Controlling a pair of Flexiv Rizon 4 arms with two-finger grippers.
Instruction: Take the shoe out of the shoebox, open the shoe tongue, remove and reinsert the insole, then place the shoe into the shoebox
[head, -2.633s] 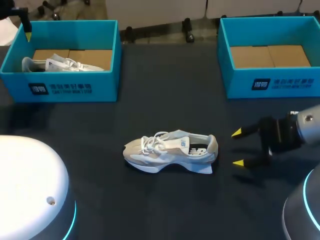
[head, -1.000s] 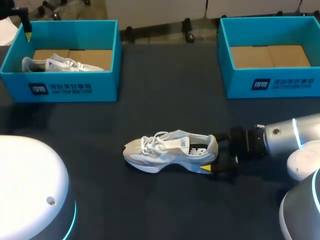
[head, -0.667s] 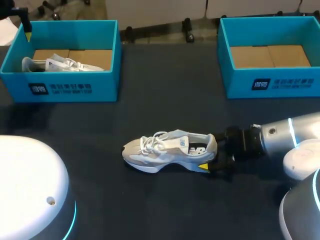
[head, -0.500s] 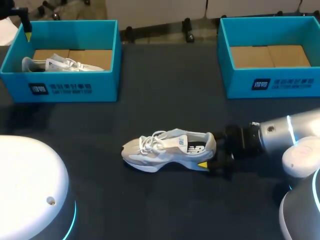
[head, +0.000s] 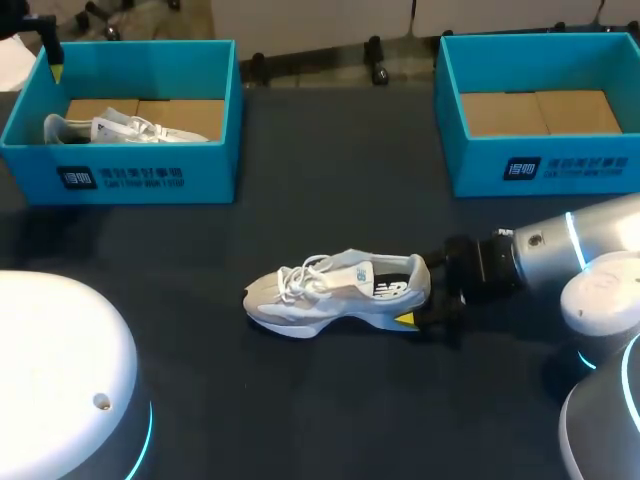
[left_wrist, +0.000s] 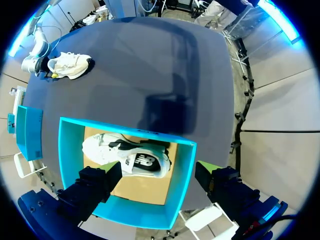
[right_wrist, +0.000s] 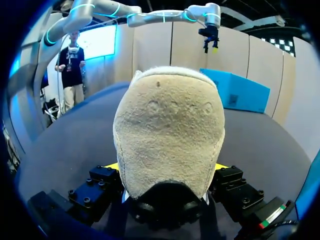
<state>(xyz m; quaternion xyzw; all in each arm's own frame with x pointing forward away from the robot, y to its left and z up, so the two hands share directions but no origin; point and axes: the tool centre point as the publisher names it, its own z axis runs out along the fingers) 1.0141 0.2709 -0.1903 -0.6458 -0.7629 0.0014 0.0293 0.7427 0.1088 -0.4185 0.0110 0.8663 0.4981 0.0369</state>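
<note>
1. Head view: the shoe (head: 340, 293) lies mid-table, heel pinched by the right gripper (head: 419, 299).
2. Right wrist view shows both fingers pressing the heel's sides.
3. Left gripper (left_wrist: 157, 182) hangs spread wide over the left box (left_wrist: 182, 170), which holds another shoe (left_wrist: 125, 155).

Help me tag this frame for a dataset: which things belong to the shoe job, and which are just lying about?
In the job: shoe, out of its box; right pincer, shut on its heel; empty shoebox, likely its destination.
Lying about for now: other shoebox; second shoe inside it; left pincer, open above that box.
</note>
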